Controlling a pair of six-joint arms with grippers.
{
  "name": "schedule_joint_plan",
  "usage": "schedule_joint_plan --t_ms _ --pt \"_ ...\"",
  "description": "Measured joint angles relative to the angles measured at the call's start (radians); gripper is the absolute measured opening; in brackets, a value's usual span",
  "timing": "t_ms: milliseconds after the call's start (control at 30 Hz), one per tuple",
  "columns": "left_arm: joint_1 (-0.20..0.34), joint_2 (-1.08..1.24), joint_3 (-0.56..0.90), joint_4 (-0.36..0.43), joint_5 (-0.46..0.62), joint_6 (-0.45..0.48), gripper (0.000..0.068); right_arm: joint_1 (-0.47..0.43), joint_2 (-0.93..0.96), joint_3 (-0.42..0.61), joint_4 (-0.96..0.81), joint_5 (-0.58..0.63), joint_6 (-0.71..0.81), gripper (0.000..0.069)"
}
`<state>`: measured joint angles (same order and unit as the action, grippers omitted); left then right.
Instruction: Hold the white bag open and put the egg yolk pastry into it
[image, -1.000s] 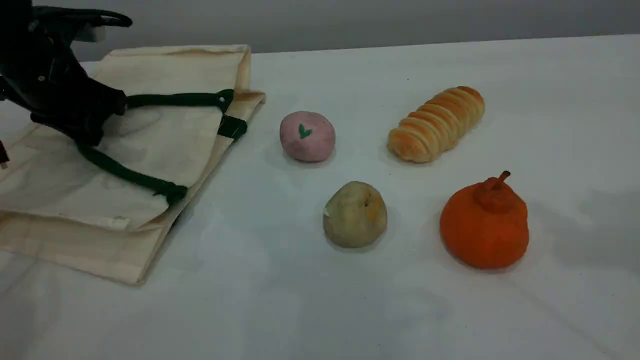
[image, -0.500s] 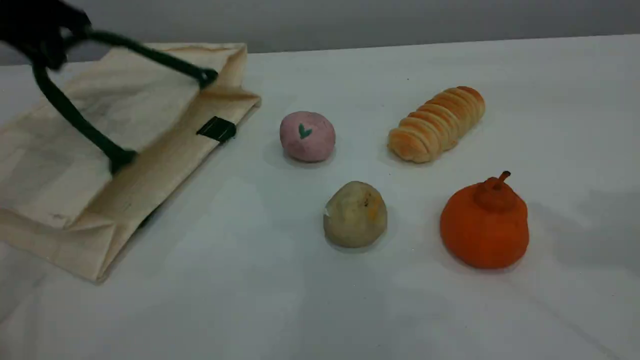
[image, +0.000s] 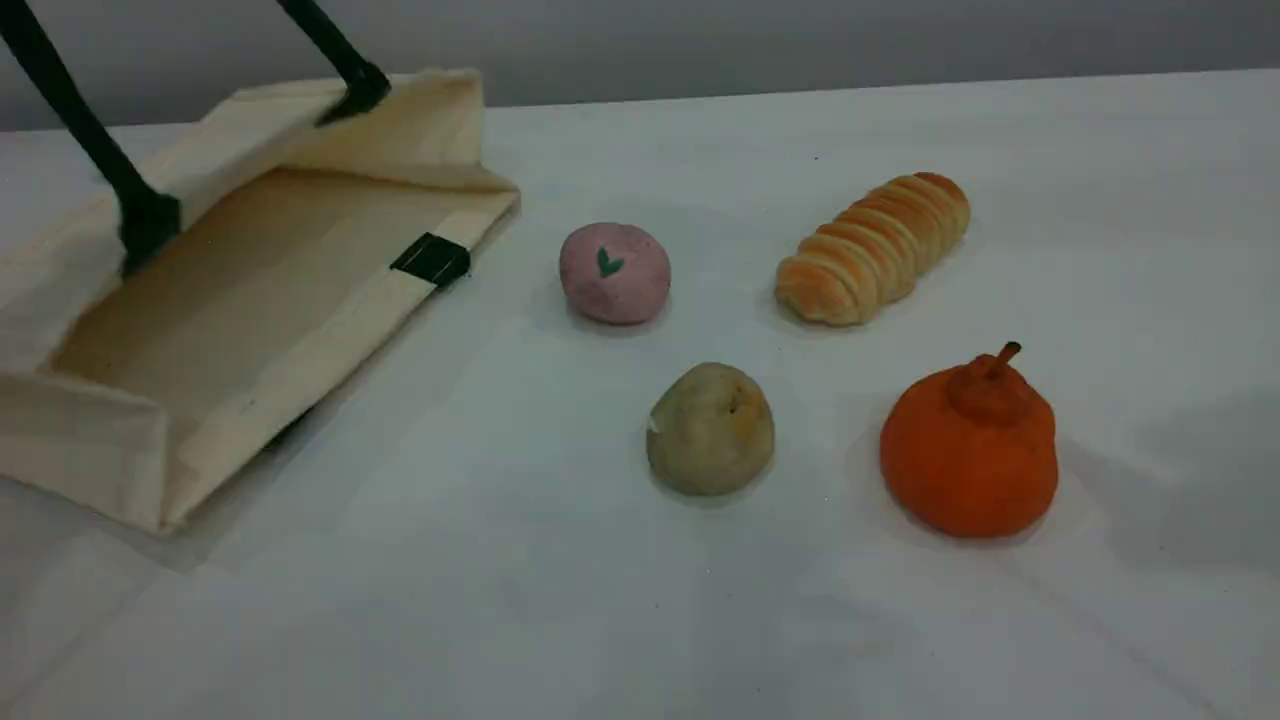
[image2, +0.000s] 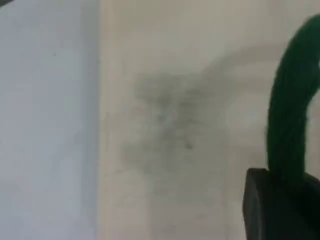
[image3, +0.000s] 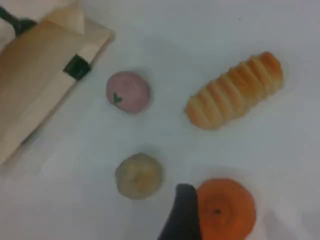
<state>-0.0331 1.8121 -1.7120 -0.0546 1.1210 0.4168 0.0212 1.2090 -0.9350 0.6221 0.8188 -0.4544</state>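
The white bag (image: 300, 340) lies at the table's left with its mouth lifted open towards the foods. Its dark green handle (image: 85, 140) runs taut up past the top edge. My left gripper (image2: 282, 192) shows only in the left wrist view, shut on that handle (image2: 292, 120) above the bag's canvas (image2: 190, 125). Near the middle of the table, right of the bag's mouth, sits the egg yolk pastry (image: 710, 428), untouched. My right gripper is above the foods; a single dark fingertip (image3: 182, 212) shows, between the pastry (image3: 138, 175) and an orange fruit, holding nothing.
A pink ball (image: 614, 272) with a green mark sits behind the pastry. Further right lies a ridged golden bread roll (image: 875, 247). An orange fruit (image: 970, 450) with a stem stands right of the pastry. A dark green tab (image: 432, 259) marks the bag's lower lip.
The left gripper has risen out of the scene view with the handle. The bag's upper side lifted and its mouth opened. The foods have not moved.
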Motion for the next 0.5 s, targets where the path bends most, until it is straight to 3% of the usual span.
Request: schedule_joint_plan --t_ms 133,500 --pt "0.0 -0.023 -0.077 -0.021 0.1 0.034 0.0095 0.0 0.0 0.0 0.001 0.024 0.0 0.0589" --pt "-0.001 -0.19 -0.087 -0.145 0.104 0.054 0.0095 0.012 0.0 0.0 0.048 0.051 -0.026 0.0589"
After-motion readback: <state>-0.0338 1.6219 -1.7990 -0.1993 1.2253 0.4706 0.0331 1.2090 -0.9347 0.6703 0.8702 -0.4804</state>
